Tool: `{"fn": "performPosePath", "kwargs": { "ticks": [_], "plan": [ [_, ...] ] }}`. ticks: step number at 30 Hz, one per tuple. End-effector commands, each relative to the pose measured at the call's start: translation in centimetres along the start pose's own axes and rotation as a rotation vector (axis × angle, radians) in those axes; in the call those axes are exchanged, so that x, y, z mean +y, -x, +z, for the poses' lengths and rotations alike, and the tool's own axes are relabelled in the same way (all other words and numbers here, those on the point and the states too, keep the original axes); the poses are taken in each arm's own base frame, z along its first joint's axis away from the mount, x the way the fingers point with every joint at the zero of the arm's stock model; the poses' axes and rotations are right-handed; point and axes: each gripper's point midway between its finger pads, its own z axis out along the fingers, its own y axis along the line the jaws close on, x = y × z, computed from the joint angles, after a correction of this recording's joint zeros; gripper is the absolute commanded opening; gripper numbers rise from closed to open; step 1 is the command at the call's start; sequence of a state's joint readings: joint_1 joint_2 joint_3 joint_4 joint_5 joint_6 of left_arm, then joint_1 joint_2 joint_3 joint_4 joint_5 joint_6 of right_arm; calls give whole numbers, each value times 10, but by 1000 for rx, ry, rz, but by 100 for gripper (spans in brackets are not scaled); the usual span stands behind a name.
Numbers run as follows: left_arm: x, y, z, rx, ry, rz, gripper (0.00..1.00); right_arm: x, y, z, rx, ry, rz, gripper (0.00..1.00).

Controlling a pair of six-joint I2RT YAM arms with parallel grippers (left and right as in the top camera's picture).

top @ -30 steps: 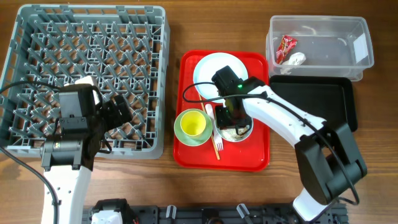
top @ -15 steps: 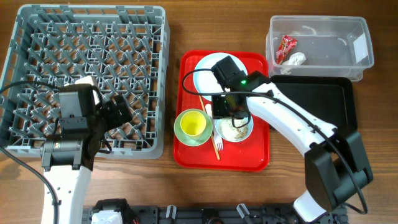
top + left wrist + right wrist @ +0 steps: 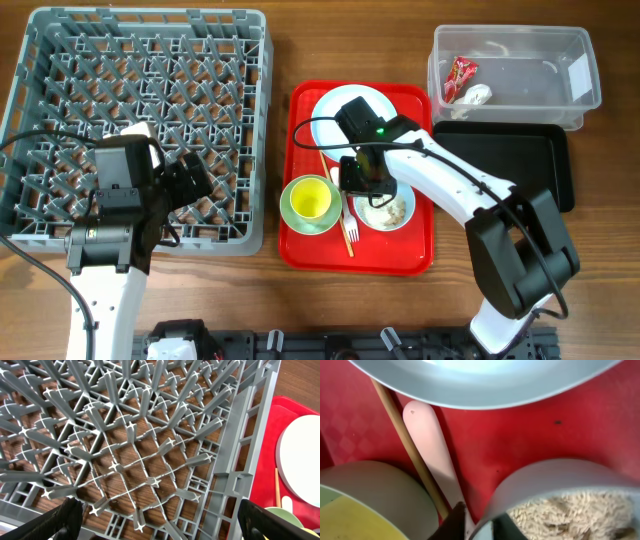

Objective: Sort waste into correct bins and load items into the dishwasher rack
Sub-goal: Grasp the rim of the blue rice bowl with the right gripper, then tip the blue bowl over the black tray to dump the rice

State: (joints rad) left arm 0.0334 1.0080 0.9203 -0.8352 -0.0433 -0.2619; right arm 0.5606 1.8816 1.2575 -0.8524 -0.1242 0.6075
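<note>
Right gripper (image 3: 480,527): fingers clamped on the left rim of the small blue bowl (image 3: 397,212), one inside, one outside. The bowl holds rice scraps (image 3: 570,510) and sits on the red tray (image 3: 300,245), beside the plate (image 3: 335,112), fork (image 3: 427,440), stick (image 3: 400,425) and the yellow cup (image 3: 310,200) nested in the green bowl (image 3: 288,212).

Left gripper (image 3: 160,517): fingers wide apart, above the rack (image 3: 140,60).

Clear tub (image 3: 520,40): contains the wrapper (image 3: 459,75) and tissue (image 3: 478,95). The black tray (image 3: 520,160) lies just beside it.
</note>
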Motion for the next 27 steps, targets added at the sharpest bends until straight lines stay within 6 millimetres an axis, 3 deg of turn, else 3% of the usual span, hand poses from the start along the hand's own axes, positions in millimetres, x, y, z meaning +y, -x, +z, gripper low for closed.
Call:
{"fn": "performPosePath", "kwargs": {
  "ticks": [1,9,16,21,24,27],
  "plan": [
    [-4,4,-3,-9,-16,-5,100,-3,2,3,-5,-28,-9,6],
    [-4,4,-3,-9,-16,-5,100,-8,4,-10,-6,-66,-89,4],
    [-4,4,-3,-9,-15,-5,100,-20,32,-71,-165,-87,-84,4],
    [-4,4,-3,-9,-15,-5,100,-44,56,-122,-306,-27,-83,4],
    [-4,4,-3,-9,-16,-5,100,-64,65,-141,-358,-20,-52,4],
    [-4,4,-3,-9,-16,-5,100,-80,73,-146,-364,18,0,4]
  ]
}}
